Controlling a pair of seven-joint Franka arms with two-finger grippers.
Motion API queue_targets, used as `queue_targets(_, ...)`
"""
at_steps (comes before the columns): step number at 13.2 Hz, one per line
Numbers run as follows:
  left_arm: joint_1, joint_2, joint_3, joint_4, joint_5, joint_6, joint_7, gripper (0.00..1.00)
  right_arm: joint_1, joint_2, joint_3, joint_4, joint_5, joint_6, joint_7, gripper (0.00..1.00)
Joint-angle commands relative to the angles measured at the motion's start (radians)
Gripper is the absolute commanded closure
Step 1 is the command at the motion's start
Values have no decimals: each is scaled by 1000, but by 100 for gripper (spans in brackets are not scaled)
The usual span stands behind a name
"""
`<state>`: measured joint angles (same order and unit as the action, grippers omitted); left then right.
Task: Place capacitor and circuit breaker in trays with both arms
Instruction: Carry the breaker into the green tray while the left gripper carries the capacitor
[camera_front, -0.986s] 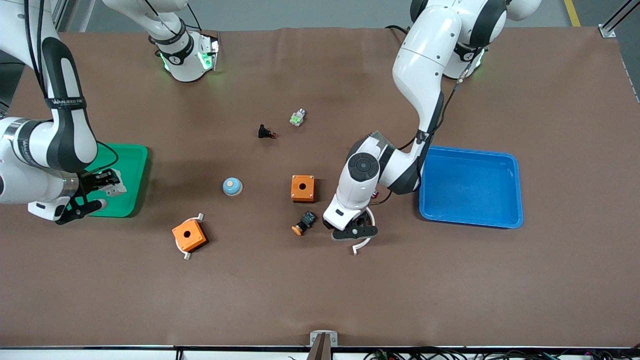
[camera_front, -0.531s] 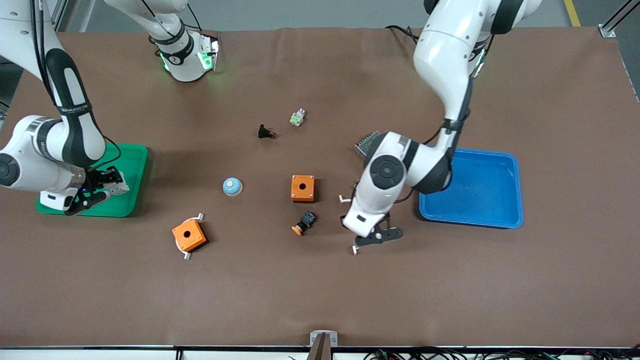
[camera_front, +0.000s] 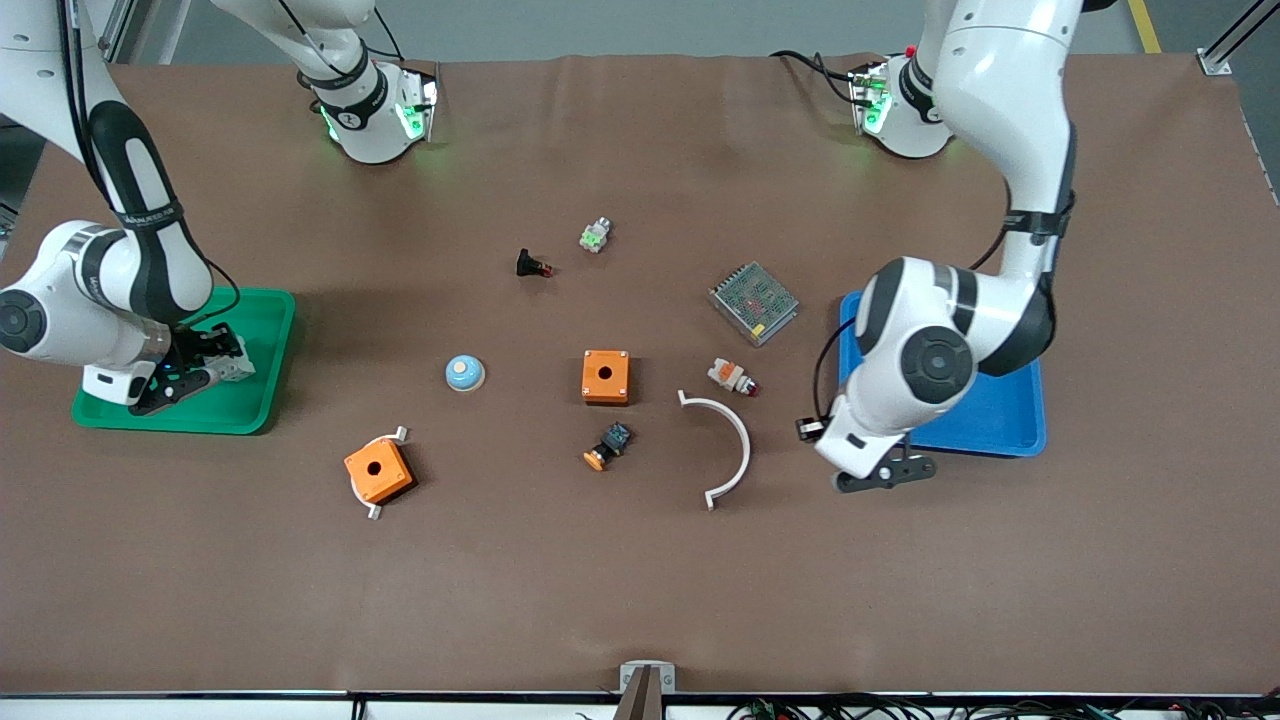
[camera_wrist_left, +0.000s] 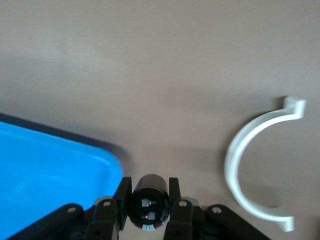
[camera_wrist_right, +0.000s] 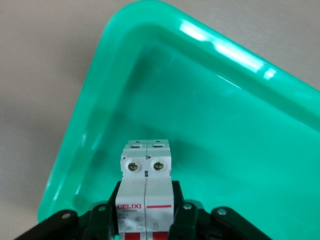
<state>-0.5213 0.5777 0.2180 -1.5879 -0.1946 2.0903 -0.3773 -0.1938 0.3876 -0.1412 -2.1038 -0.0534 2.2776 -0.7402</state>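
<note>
My left gripper (camera_front: 885, 472) is shut on the capacitor (camera_wrist_left: 148, 200), a tiny black cylinder held between both fingers (camera_wrist_left: 123, 192). It hangs over the bare table, just beside the corner of the blue tray (camera_front: 985, 415) nearest the front camera; the tray also shows in the left wrist view (camera_wrist_left: 50, 175). In the front view the hand hides the capacitor. My right gripper (camera_front: 190, 380) is shut on the white-grey circuit breaker (camera_wrist_right: 146, 192) with red switches and holds it over the green tray (camera_wrist_right: 225, 125). The breaker (camera_front: 233, 368) and green tray (camera_front: 255, 410) also show in the front view.
On the mat lie a white curved clip (camera_front: 728, 450), a white-and-orange part (camera_front: 732, 376), a grey power supply (camera_front: 754, 302), two orange boxes (camera_front: 605, 376) (camera_front: 377, 470), a black push-button (camera_front: 607, 446), a blue dome (camera_front: 465, 373), a black part (camera_front: 532, 265) and a silver-green part (camera_front: 595, 235).
My left gripper has swung with the capacitor from over the white clip to the blue tray's corner, uncovering the clip and the white-and-orange part. My right gripper has shifted slightly over the green tray.
</note>
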Motion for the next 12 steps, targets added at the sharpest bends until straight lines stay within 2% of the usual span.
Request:
queue_targets(1,41,-97,-8,-165,18,23,98,100,-22,-33,17,-28,-51,32,-5,98)
queue_targets(2,67,-116,-8,-205,27,36,128,100,-30,-32,17,-28,-68,37,-7,97)
queue_targets(3,86,-133,-8,-245,46,46,162,100,-38,-32,17,-28,-92,48,-5,86)
queue_targets(4,112,-151,-8,-298,70,89,197,100,-41,-30,18,-28,-106,60,-7,71)
queue_targets(6,133,-179,-8,-412,83,212,242,100,-58,-30,20,-27,-108,68,-10,5)
queue_targets(7,133,-182,-8,-464,83,285,248,99,-64,-30,22,-24,-108,65,-7,0)
queue_targets(10,135,-176,-8,-560,118,411,250,99,-55,-68,34,-19,-79,33,10,0)
queue_targets(12,145,-173,-8,-564,135,413,250,96,-18,-129,52,-15,31,-16,56,0)
